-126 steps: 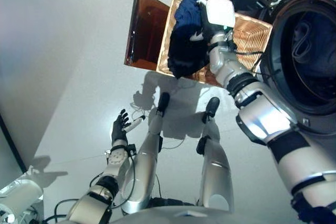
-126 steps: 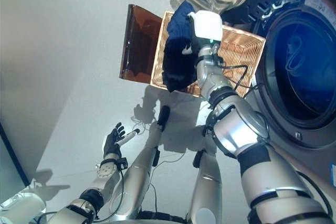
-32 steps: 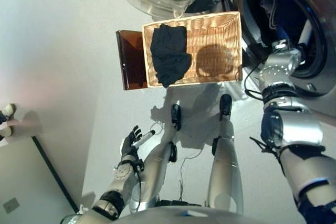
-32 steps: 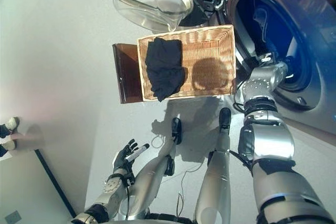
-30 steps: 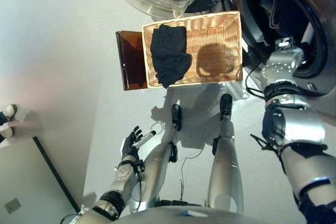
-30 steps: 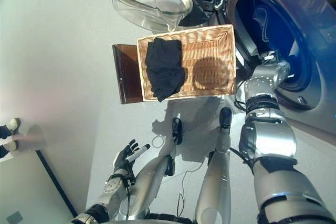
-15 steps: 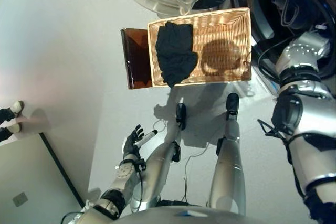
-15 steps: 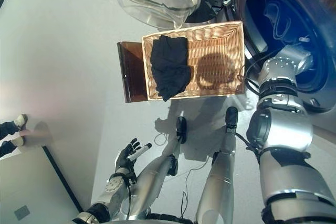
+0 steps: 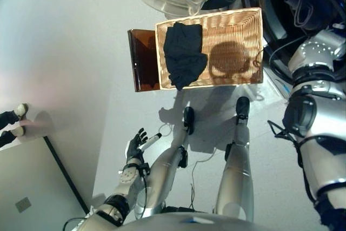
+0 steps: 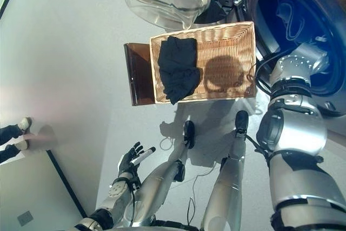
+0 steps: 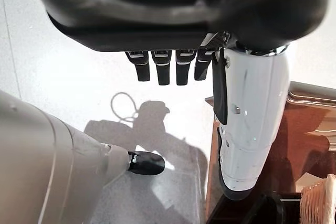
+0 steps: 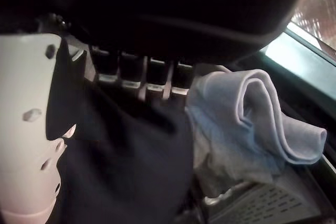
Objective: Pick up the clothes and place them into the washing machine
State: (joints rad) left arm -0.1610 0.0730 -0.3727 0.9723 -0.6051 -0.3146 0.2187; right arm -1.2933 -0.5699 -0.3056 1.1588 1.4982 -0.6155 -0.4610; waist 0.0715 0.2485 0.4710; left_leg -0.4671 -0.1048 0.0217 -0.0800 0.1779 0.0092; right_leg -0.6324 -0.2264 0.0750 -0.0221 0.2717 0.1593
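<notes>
Inside the drum, right hand (image 12: pixel 31 129) gripping dark cloth (image 12: pixel 121 171), beside crumpled pale-blue fabric (image 12: pixel 247 124).

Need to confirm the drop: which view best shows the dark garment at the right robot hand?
The right wrist view: the dark garment fills it past the right robot hand. Both eye views hide that hand inside the washing machine.

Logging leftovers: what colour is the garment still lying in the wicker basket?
Black; the garment in the wicker basket shows best in the right eye view.
</notes>
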